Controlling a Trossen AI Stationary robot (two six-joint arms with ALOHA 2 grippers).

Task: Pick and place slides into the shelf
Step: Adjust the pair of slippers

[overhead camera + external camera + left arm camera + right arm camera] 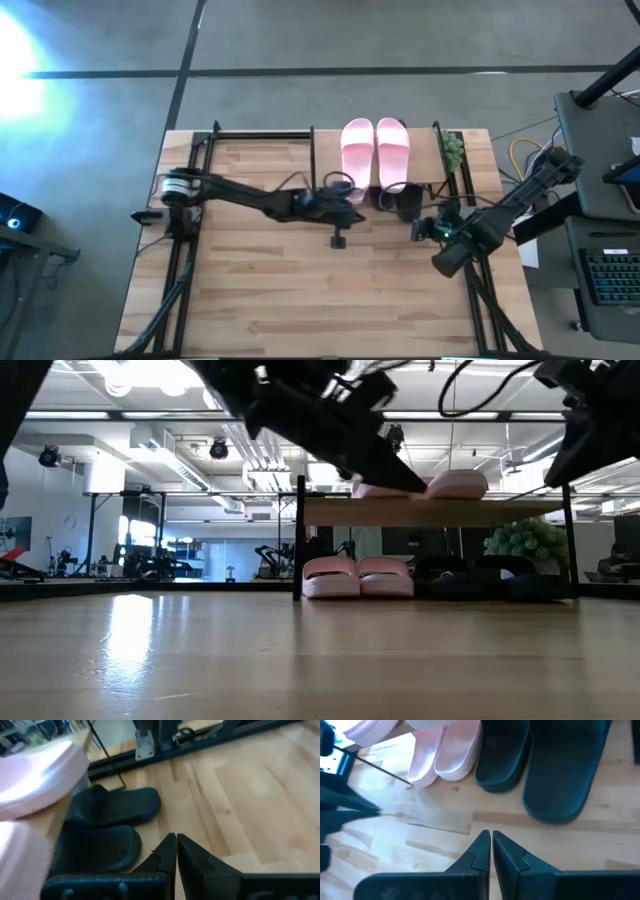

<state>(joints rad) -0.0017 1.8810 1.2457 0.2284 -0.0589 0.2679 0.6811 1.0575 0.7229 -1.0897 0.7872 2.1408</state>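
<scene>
The shelf [425, 160] stands at the table's far side, and its light-wood top board [500, 510] carries two pink slides [375, 150] side by side. Under the board, on the tabletop, two more pink slides [357, 575] rest on their soles beside two black slides [480, 575], also seen in the right wrist view [555, 765]. My left gripper [358, 208] is shut and hangs in front of the shelf's left part. My right gripper [491, 837] is shut, well above the table, in front of the black slides' toes. Neither touches a slide.
A small green plant [452, 150] sits at the shelf's right end. Black frame rails [190, 230] run along the table's left and right edges. Bare wooden tabletop [320, 290] stretches across the near half. The left arm [340, 805] shows close beside my right gripper's reach.
</scene>
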